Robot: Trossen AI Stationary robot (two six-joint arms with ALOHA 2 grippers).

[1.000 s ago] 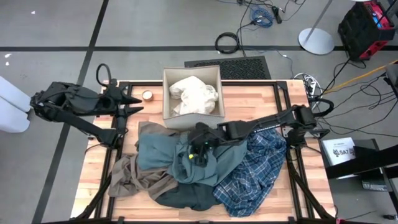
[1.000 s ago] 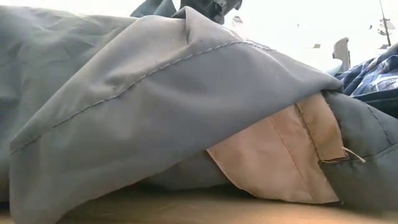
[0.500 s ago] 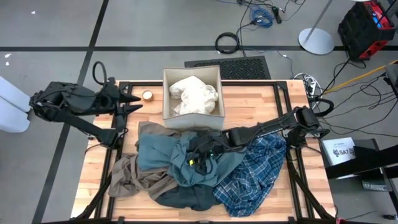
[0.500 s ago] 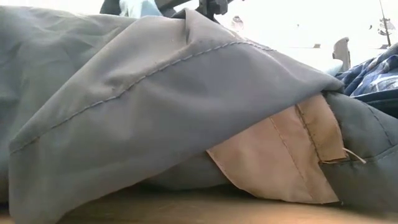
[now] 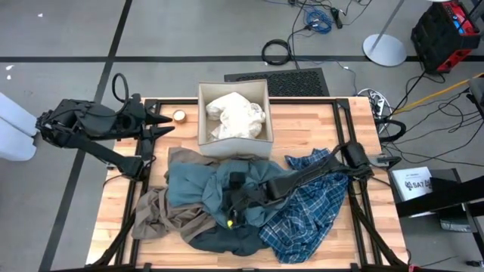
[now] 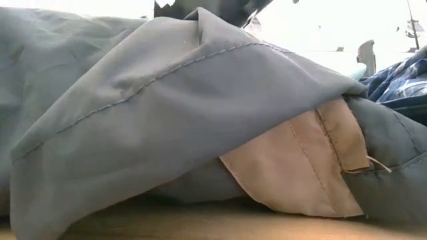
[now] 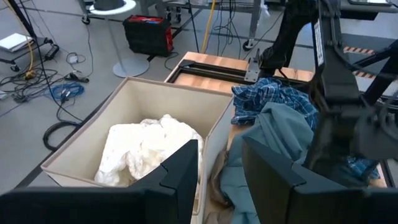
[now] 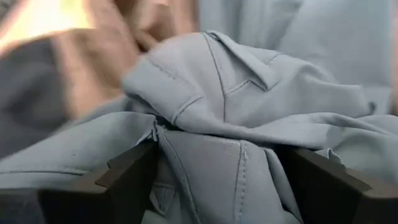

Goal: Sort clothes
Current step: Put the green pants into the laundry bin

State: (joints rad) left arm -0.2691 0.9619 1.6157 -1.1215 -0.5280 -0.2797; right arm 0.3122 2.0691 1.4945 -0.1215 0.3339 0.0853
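Right gripper (image 5: 231,214) is pushed down into the teal-grey shirt (image 5: 198,189) at table centre, jaws spread wide around a bunched fold, not yet closed; soft, limp cloth, likely light, best pinched at that ridge; left gripper (image 5: 165,126) waits at ten o'clock, part-open, empty

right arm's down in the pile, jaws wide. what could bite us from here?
1. The right gripper stands open astride a fold of the teal-grey shirt; closing may pinch only a thin ridge that slips out.
2. That shirt overlaps the tan-brown garment and the blue plaid shirt, so a lift may drag them along.
3. The beige fabric box already holds cream-white clothes; the left gripper waits beside it.
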